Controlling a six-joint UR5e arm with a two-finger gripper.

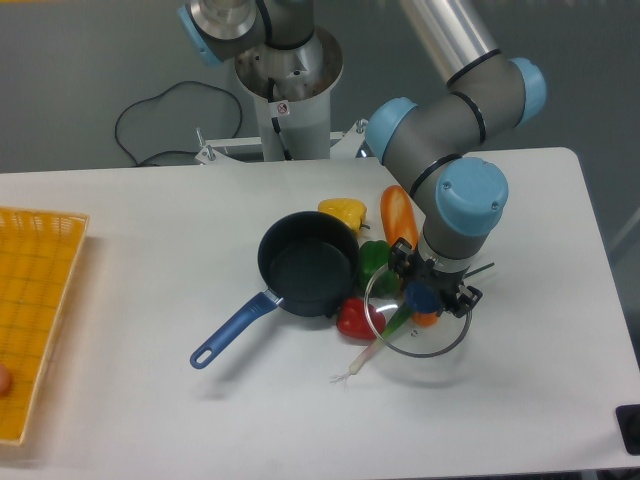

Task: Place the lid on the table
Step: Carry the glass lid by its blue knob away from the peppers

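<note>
The lid (440, 335), a clear glass disc with a thin metal rim and a blue centre knob, hangs right of the pan, partly over some vegetables. My gripper (424, 296) stands directly over the knob with its fingers at either side of it, holding it. The lid looks slightly tilted, and it hangs well above the white table (150, 400).
A dark blue saucepan (308, 265) with a blue handle sits mid-table. Around it lie a yellow pepper (343, 212), an orange vegetable (398, 215), a green pepper (375, 260), a red pepper (358, 318) and a pale green stalk (362, 360). A yellow mesh tray (35, 310) is at the left edge.
</note>
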